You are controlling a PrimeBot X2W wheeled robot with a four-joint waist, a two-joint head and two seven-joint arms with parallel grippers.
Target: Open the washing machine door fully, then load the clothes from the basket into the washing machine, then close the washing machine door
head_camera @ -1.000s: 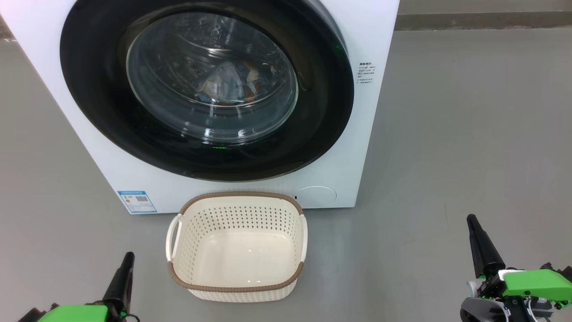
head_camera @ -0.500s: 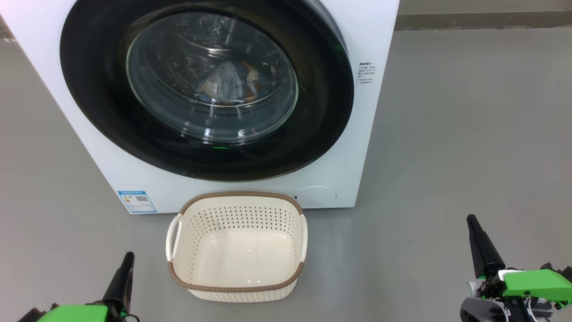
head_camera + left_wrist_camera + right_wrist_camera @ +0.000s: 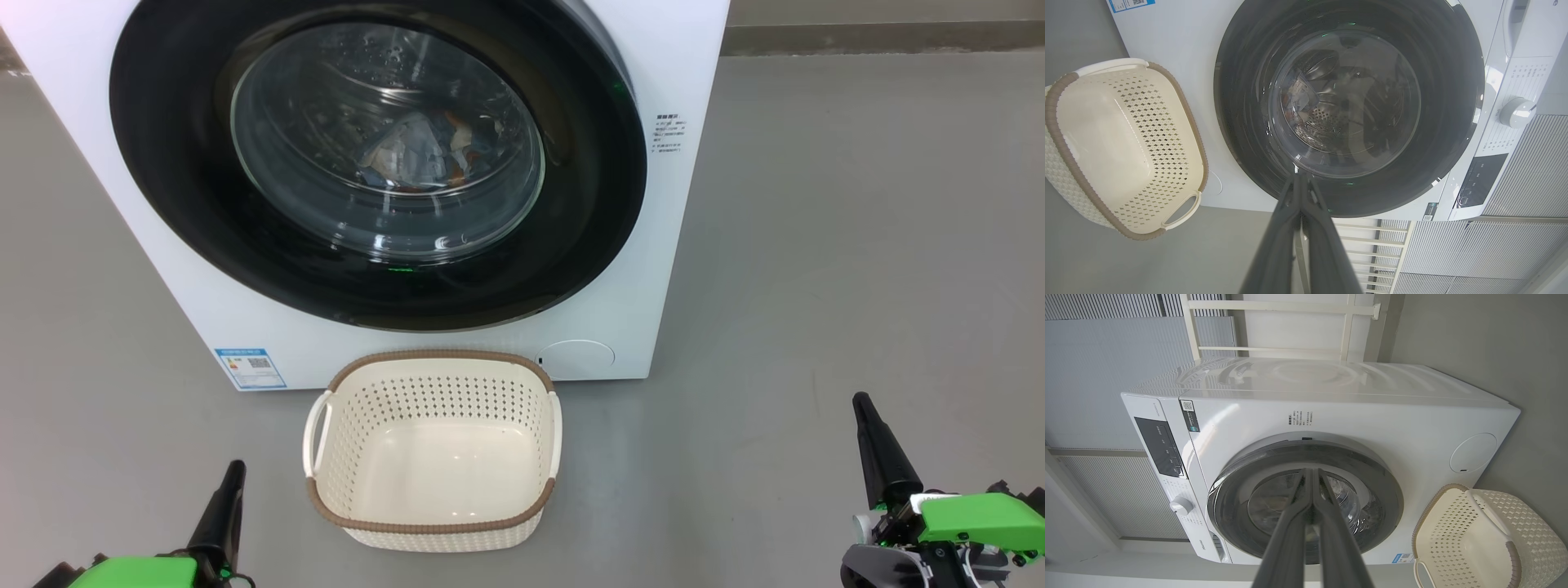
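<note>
The white washing machine [image 3: 694, 49] stands ahead with its round black-rimmed door [image 3: 171, 188] closed flat against the front. Behind the glass window, light blue and orange clothes [image 3: 433, 151] lie inside the drum. On the floor just in front sits the cream basket [image 3: 433, 453] with a brown rim, nothing inside it. My left gripper [image 3: 235, 467] is shut and low, left of the basket. Well right of the basket, my right gripper [image 3: 860, 398] is shut too. Neither holds anything. The wrist views show the door [image 3: 1453, 102] [image 3: 1388, 490] and basket [image 3: 1086, 134] [image 3: 1486, 539].
Grey floor [image 3: 857, 245] stretches to the right of the machine. A blue label [image 3: 250, 368] and a round service cover [image 3: 575, 359] mark the machine's lower front. A control panel with a knob [image 3: 1181, 505] is on its top band, and slatted wall panels [image 3: 1527, 171] stand behind.
</note>
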